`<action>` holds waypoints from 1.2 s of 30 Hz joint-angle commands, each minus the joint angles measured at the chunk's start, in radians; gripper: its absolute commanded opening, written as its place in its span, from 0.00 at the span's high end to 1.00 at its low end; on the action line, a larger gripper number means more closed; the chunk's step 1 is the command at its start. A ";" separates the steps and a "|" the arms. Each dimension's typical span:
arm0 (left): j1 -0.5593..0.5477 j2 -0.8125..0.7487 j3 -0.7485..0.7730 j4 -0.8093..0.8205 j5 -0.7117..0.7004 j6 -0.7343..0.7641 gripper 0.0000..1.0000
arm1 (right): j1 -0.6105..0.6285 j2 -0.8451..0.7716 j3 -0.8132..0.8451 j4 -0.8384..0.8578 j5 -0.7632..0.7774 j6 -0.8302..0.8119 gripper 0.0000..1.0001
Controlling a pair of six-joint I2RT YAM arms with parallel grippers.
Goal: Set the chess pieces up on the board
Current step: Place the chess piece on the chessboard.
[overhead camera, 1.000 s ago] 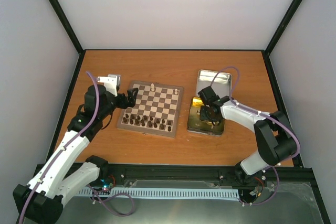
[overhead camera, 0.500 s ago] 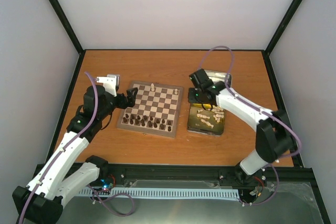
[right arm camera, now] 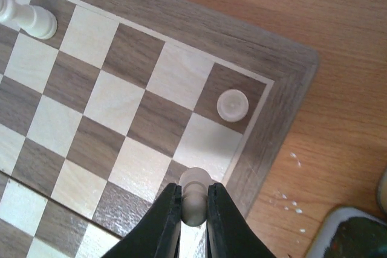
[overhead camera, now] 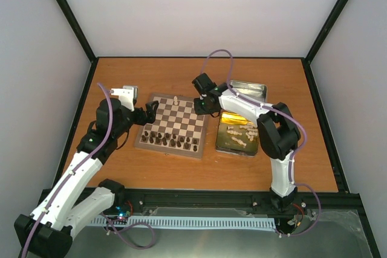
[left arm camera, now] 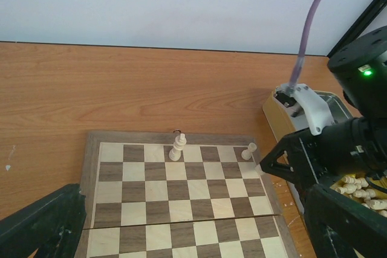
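Chess pieces are tiny and cream white, and most of them lie in a heap in the gold tin just right of the board. Two stand on the board's far row: a tall one near the middle and a short one with a round top on the dark square in the far right corner. The right gripper is pinched tight on a small piece with a round head, over the board's right edge, just this side of that corner. The left gripper sits at the board's left edge with its fingers spread wide and nothing between them. Dark pieces fill the board's near rows. A silver lid lies to the board's right too, farther back.
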 commanded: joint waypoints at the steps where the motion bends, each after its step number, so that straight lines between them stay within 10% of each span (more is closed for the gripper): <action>1: 0.002 -0.013 0.014 0.029 -0.006 -0.013 0.00 | 0.005 0.050 0.058 -0.034 0.005 -0.013 0.88; 25: 0.002 -0.015 0.010 0.027 -0.007 -0.014 0.00 | 0.005 0.131 0.122 -0.041 0.038 -0.009 0.76; 36: 0.002 -0.008 0.012 0.034 0.008 -0.014 0.00 | -0.001 -0.181 -0.078 0.055 0.080 0.036 0.61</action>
